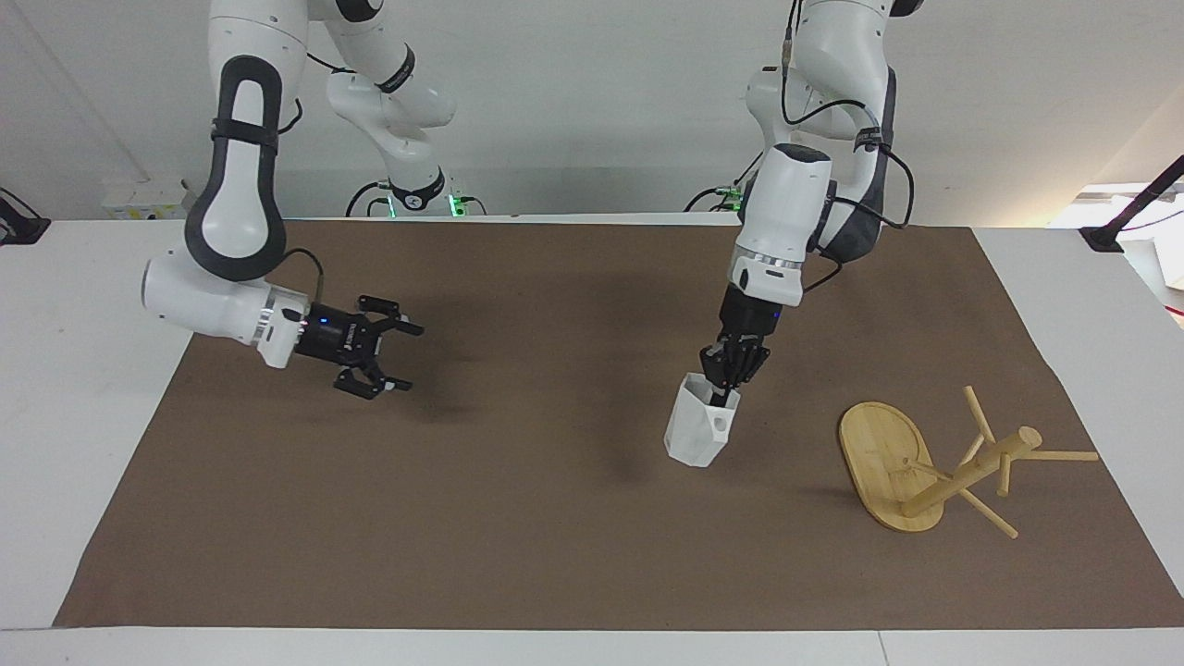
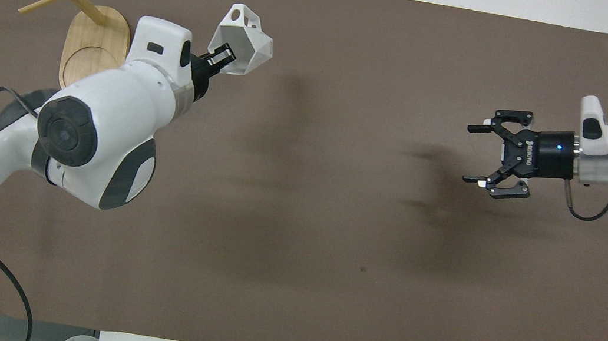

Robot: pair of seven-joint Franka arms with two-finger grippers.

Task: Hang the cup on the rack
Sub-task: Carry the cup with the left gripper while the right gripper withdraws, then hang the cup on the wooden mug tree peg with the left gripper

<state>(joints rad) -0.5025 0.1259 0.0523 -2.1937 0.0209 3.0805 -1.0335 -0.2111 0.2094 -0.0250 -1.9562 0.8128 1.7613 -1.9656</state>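
- The small white faceted cup (image 1: 700, 429) (image 2: 241, 40), angular and tapering to a narrow base, hangs in the air over the brown mat (image 1: 573, 518) (image 2: 306, 242), clear of it, with a shadow beneath. It is tilted.
- The left claw (image 1: 726, 388) (image 2: 218, 58) is clamped on the cup's rim, one finger inside the wall and one outside, and points steeply down from its white arm.
- The light bamboo rack (image 1: 934, 462) (image 2: 65, 6), a mug tree with a flat oval base, a round central post and thin pegs, stands on the mat toward the left arm's end of the surface. Its post stands upright.
- The cup is near the rack's oval base but apart from it, on the side toward the right arm's end; no peg touches it.
- The right claw (image 1: 393, 356) (image 2: 482, 154) hangs over the mat, well apart from the rack, toward the right arm's end. Its fingers are spread wide and hold nothing.
- The white surface (image 1: 83, 416) shows around the mat's edges.
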